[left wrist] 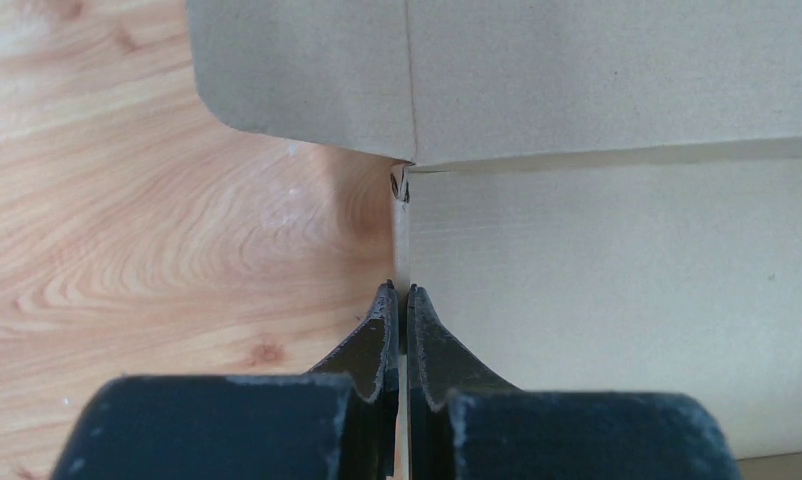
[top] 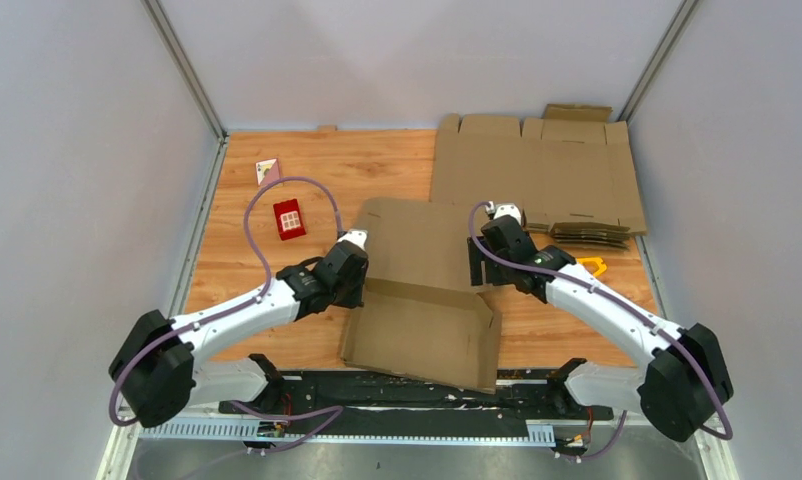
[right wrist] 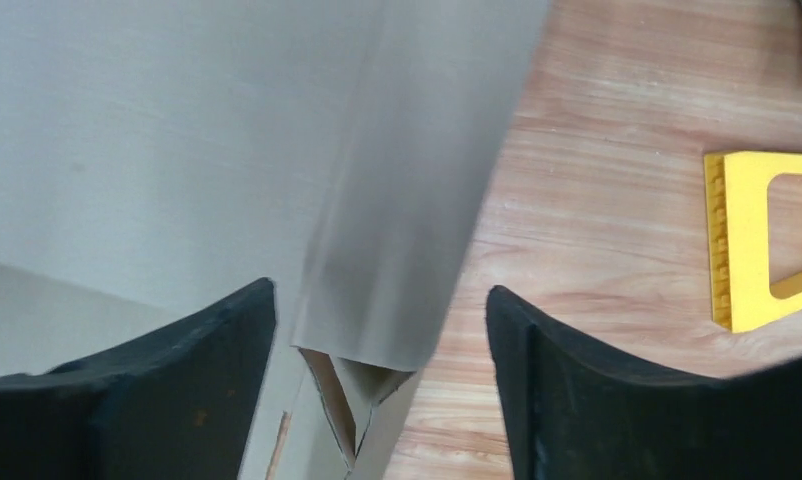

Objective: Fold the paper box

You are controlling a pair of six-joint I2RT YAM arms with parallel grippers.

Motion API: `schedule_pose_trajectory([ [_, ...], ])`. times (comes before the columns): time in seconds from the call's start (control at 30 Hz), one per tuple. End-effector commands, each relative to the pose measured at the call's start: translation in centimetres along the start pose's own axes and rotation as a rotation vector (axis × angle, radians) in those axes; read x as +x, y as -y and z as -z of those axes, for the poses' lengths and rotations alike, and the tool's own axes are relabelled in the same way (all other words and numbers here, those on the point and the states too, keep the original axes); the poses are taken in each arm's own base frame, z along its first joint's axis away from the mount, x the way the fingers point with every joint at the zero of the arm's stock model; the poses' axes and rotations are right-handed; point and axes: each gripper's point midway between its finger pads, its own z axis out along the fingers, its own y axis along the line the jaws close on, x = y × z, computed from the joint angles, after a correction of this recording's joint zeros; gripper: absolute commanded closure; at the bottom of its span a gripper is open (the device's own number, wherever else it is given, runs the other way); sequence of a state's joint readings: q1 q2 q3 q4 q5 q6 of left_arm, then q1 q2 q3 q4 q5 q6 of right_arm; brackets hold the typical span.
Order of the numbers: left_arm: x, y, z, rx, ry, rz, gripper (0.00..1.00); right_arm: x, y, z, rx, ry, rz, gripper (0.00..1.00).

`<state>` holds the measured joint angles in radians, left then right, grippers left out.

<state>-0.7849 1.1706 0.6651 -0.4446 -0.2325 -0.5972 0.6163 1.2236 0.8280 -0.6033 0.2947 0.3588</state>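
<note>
Top external view: nearest the arm bases, the paper box sits about mid-table between the two arms. Its near half is already taking shape as a shallow tray, with the front wall raised along the near edge and a side wall up at the near right corner. So the base seems partly formed, though nothing looks tucked or locked. At the box's left edge the left gripper is closed. In the left wrist view its fingertips meet on a thin upright edge of cardboard, so it appears to pinch the left side flap at the crease. A corner seam just beyond the tips is gapped rather than seated. On the right edge the right gripper is open. The right wrist view shows its jaws standing wide on either side of a raised, leaning flap, with clear gaps and no contact. A yellow tool lies on the wooden table just beyond that flap. Farther back, the box's large rear panel lies open and roughly flat, so by my reckoning the lid has yet to be folded over and closed. I judge the job near its middle: side flaps to square and tuck, then the lid. Well beyond lie a small red box at left and a pile of flat cardboard sheets at far right, both apart from the work.
</note>
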Motion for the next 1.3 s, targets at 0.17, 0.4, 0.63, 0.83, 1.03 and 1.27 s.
schedule_pose_trajectory([
  [0.17,-1.3,2.2,-0.2,0.114,0.025,-0.075,0.56,1.7,-3.6,4.8,-0.293,-0.020,-0.101,0.11],
  [0.4,-0.3,0.7,0.0,0.039,-0.032,-0.103,0.41,1.8,-3.3,6.0,-0.286,-0.029,-0.156,0.11],
  [0.63,1.5,-1.0,-1.2,-0.029,-0.047,-0.069,0.48,1.7,-3.7,5.4,-0.297,-0.027,-0.161,0.11],
  [0.83,-0.4,-1.5,-0.4,-0.065,0.046,-0.018,0.88,1.3,-3.5,4.8,-0.251,-0.062,-0.151,0.10],
  [1.03,-2.1,-4.2,0.2,-0.226,0.142,0.063,1.00,0.3,-2.8,6.3,-0.230,-0.016,-0.218,0.10],
  [1.27,-2.9,-4.3,-0.4,-0.250,0.178,0.238,1.00,1.2,-3.0,7.9,-0.213,-0.105,-0.332,0.11],
])
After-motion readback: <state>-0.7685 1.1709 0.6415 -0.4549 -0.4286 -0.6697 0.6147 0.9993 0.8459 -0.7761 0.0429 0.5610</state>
